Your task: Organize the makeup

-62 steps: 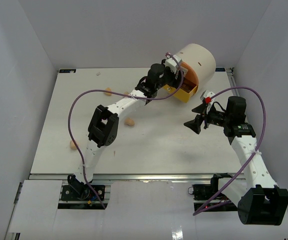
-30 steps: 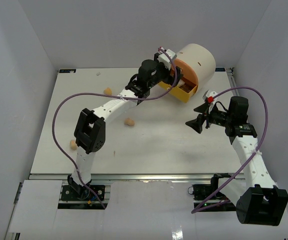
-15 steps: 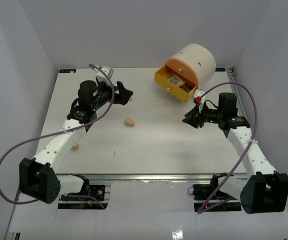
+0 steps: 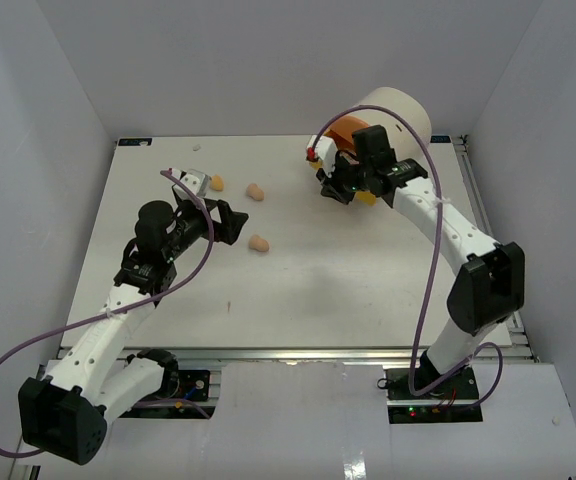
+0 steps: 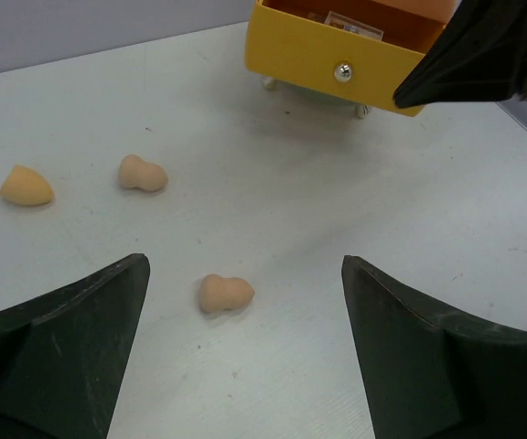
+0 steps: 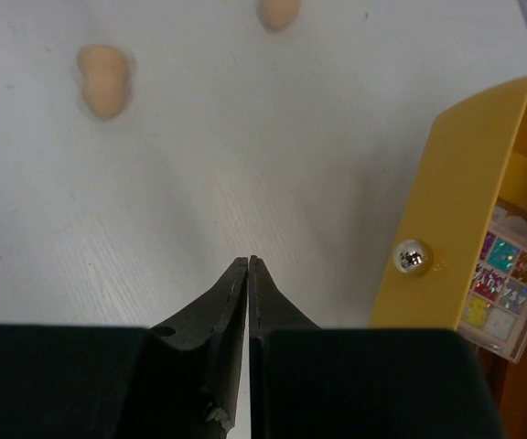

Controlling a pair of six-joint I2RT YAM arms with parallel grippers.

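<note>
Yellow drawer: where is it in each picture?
Top view: drawer upper right, mostly hidden behind the right gripper; only a yellow corner shows.
Left wrist: drawer at the top edge, knob facing the camera.
Right wrist: drawer on the right, open, a palette inside.
Shared landmark: the shut right gripper, just in front of the drawer.

Arms: white links point(image 4: 93, 335), black joints point(image 4: 483, 285); purple cables point(image 4: 419, 315); black wedge pincer fingers point(image 5: 53, 357); red tab point(image 4: 311, 154).
</note>
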